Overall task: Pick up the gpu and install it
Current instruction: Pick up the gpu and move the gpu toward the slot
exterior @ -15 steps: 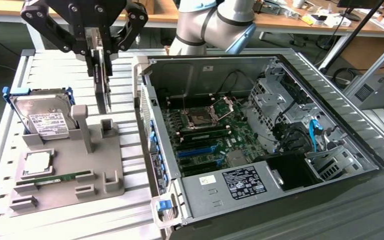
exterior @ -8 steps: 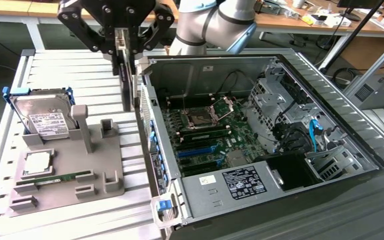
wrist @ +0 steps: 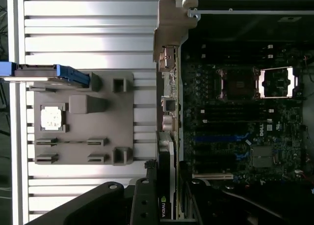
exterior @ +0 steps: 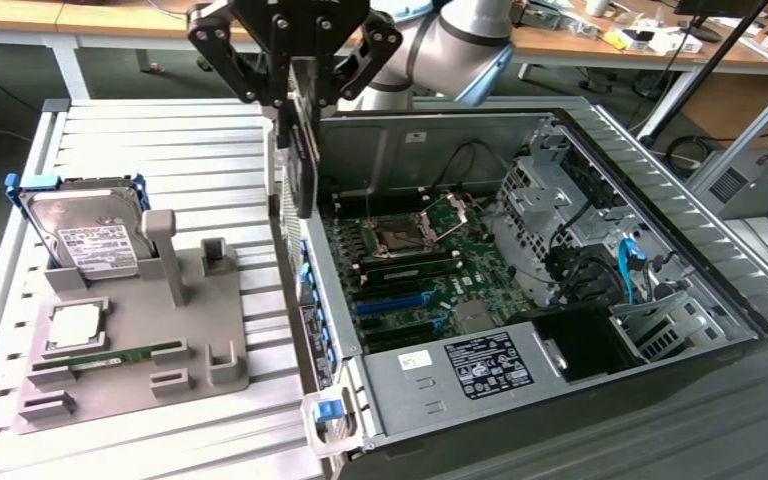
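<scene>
Ext view's left, on slatted white table (exterior: 157,130): grey moulded fixture (exterior: 131,330) w/ silver hard drive (exterior: 84,240), white label unreadable. Black gripper (exterior: 307,95) clamped on dark flat gpu (exterior: 301,160), hanging edge-down over open metal PC case (exterior: 411,140), at its fixture-side wall. Wrist view reads "NVIDIA" lettering (wrist: 163,208) on the card; ext view shows black PSU sticker (exterior: 488,365), text illegible.

Gray parts fixture (exterior: 137,300) on a slatted metal table (exterior: 157,140), open computer case (exterior: 398,145) beside it.
On the exterior view's left, the fixture holds a white-labelled hard drive (exterior: 91,235) propped up at its far end, a square processor chip (exterior: 75,325) nearer, and a green memory stick (exterior: 111,360) nearest; the case lies to the right.
</scene>
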Action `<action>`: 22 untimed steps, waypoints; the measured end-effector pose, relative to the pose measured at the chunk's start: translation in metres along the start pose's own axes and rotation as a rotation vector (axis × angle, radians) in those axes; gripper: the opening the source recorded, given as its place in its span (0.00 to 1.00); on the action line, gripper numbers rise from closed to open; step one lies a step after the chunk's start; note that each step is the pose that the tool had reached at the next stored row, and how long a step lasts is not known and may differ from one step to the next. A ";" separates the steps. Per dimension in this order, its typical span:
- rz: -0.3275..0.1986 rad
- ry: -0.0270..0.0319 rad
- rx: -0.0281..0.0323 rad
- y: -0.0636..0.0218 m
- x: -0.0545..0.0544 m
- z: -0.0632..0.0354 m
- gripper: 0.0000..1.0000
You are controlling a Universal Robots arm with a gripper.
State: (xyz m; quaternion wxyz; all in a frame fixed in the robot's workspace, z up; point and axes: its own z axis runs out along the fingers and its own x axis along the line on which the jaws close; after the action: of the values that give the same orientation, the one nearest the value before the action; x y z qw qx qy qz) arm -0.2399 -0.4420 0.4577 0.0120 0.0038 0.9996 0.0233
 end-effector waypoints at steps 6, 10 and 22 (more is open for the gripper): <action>0.000 0.0001 0.0001 0.0002 -0.029 0.0007 0.27; 0.000 0.0002 0.0000 0.0003 -0.047 0.0011 0.27; 0.000 0.0012 0.0001 0.0007 -0.108 0.0033 0.27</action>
State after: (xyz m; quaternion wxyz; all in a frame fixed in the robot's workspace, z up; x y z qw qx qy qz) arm -0.1321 -0.4420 0.4570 0.0114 0.0038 0.9997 0.0232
